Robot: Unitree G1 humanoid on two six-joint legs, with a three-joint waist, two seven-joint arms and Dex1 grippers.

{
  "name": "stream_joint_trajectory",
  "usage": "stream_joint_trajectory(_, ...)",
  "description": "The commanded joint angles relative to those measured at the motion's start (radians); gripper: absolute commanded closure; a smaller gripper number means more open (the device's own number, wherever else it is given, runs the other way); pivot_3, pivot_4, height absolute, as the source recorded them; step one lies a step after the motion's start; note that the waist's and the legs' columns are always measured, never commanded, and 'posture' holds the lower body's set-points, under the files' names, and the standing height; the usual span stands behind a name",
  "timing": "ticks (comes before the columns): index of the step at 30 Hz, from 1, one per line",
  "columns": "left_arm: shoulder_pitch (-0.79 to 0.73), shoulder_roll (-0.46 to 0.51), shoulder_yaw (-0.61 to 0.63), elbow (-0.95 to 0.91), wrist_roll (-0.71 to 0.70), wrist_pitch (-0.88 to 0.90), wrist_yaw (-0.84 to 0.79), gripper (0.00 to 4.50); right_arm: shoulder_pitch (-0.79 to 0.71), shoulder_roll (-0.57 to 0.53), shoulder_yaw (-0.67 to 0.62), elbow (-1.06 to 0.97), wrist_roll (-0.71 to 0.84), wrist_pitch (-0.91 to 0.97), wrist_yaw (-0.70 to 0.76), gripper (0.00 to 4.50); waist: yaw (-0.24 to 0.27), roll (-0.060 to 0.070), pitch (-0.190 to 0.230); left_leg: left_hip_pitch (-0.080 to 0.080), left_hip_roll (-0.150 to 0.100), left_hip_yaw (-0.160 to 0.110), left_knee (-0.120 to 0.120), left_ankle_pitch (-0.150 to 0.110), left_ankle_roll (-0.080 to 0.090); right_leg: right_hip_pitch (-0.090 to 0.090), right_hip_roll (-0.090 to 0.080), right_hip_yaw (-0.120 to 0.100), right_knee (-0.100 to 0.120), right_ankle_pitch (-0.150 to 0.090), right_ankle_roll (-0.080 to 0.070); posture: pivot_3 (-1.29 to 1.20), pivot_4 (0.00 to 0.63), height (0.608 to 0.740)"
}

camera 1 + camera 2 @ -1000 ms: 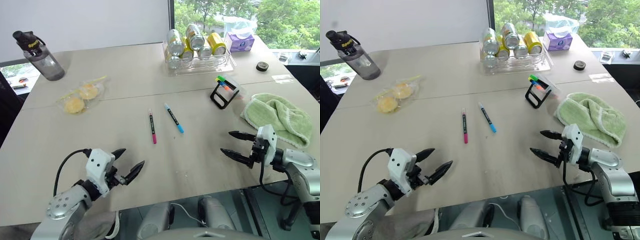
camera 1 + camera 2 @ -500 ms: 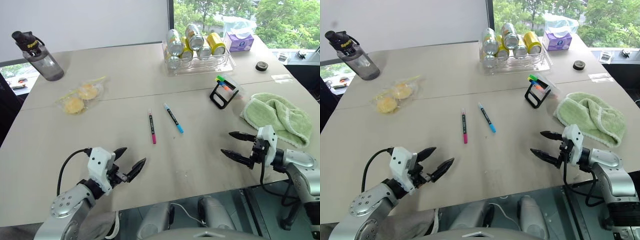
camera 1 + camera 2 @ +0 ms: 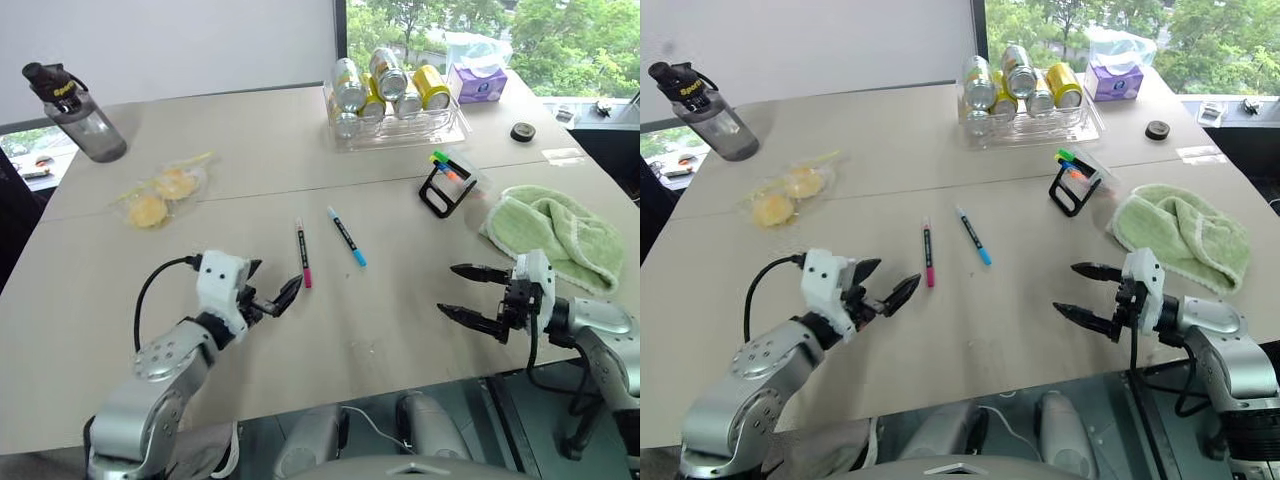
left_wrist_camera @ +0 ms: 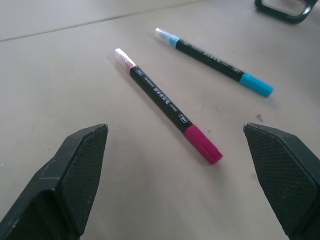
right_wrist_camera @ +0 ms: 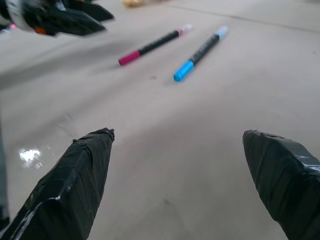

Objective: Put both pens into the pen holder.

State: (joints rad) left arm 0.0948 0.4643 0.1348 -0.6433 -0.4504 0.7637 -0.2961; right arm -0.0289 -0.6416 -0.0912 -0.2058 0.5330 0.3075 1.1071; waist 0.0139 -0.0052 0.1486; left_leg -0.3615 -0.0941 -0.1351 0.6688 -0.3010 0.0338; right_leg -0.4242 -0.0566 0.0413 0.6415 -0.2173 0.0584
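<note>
Both claws gape wide and empty, the left one near the pink pen (image 3: 303,254), while the pen holder (image 4: 280,8) is cut off in the left wrist view.

Two black fingers (image 4: 65,190) of the left gripper (image 4: 172,182) stand wide apart over a beige table (image 4: 60,85). Between and beyond them lies the pink-ended pen (image 4: 167,106), flat on the surface. The blue-ended pen (image 4: 215,62) lies near it, roughly parallel. A corner of the black pen holder (image 4: 280,9) shows farther off.
</note>
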Motion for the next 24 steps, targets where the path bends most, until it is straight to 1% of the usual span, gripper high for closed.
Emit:
stream_joint_trajectory(1, -0.078, -0.018, -0.042, -0.014, 0.017, 0.1, 0.069, 0.0, -0.008, -0.02, -0.022, -0.12, 0.059, 0.043, -0.015, 0.1, 0.001, 0.0, 0.0, 0.0, 0.0, 0.0, 0.0, 0.0, 0.0, 0.0, 0.0, 0.0, 0.0, 0.0, 0.0, 0.0, 0.15, 0.739)
stream_joint_trajectory(4, -0.157, -0.06, -0.055, 0.004, 0.015, 0.183, 0.118, 0.0, -0.002, -0.026, -0.035, -0.171, 0.082, 0.068, -0.035, 0.1, 0.002, 0.0, 0.0, 0.0, 0.0, 0.0, 0.0, 0.0, 0.0, 0.0, 0.0, 0.0, 0.0, 0.0, 0.0, 0.0, 0.15, 0.739)
stream_joint_trajectory(7, -0.22, -0.084, -0.083, 0.029, 0.059, 0.259, 0.184, 0.0, 0.0, -0.026, -0.05, -0.194, 0.092, 0.07, -0.058, 0.1, 0.002, -0.001, 0.0, 0.0, 0.0, 0.0, 0.0, 0.0, 0.0, 0.0, 0.0, 0.0, 0.0, 0.0, 0.0, 0.0, 0.15, 0.739)
stream_joint_trajectory(14, -0.354, -0.209, -0.142, 0.175, 0.167, 0.364, 0.335, 0.0, 0.026, -0.019, -0.06, -0.2, 0.083, 0.054, -0.085, 0.1, 0.004, -0.001, 0.0, 0.0, -0.001, -0.001, 0.0, 0.0, 0.0, 0.0, 0.0, -0.001, 0.0, 0.0, 0.0, 0.0, 0.15, 0.739)
stream_joint_trajectory(17, -0.392, -0.247, -0.145, 0.207, 0.191, 0.423, 0.363, 0.0, 0.033, -0.019, -0.061, -0.2, 0.079, 0.048, -0.088, 0.1, 0.004, -0.001, 0.0, 0.0, -0.001, 0.0, 0.0, 0.0, 0.0, 0.0, 0.0, -0.001, 0.0, 0.0, 0.0, 0.0, 0.15, 0.739)
stream_joint_trajectory(20, -0.405, -0.256, -0.151, 0.217, 0.215, 0.471, 0.373, 0.0, 0.033, -0.022, -0.063, -0.192, 0.076, 0.04, -0.091, 0.1, 0.004, -0.001, 0.0, 0.0, -0.001, 0.0, 0.001, 0.0, 0.0, 0.0, 0.0, 0.0, 0.001, 0.0, 0.0, 0.0, 0.15, 0.739)
stream_joint_trajectory(21, -0.408, -0.258, -0.151, 0.218, 0.221, 0.493, 0.376, 0.41, 0.033, -0.022, -0.063, -0.19, 0.075, 0.038, -0.091, 0.03, 0.004, -0.001, 0.0, 0.0, -0.001, 0.0, 0.001, 0.0, 0.0, 0.0, 0.0, 0.0, 0.001, 0.0, 0.0, 0.0, 0.15, 0.739)
stream_joint_trajectory(23, -0.411, -0.261, -0.151, 0.215, 0.232, 0.532, 0.381, 0.72, 0.033, -0.02, -0.06, -0.189, 0.073, 0.035, -0.094, 0.03, 0.003, -0.001, -0.001, 0.001, -0.001, 0.0, 0.001, 0.001, -0.001, 0.0, 0.0, 0.0, 0.001, 0.0, 0.0, 0.0, 0.15, 0.739)
stream_joint_trajectory(24, -0.412, -0.262, -0.149, 0.212, 0.238, 0.555, 0.383, 1.13, 0.034, -0.018, -0.057, -0.19, 0.071, 0.034, -0.096, 0.03, 0.003, -0.001, -0.001, 0.001, -0.001, 0.0, 0.001, 0.001, -0.001, 0.0, 0.0, 0.0, 0.001, 0.0, 0.0, 0.0, 0.15, 0.739)
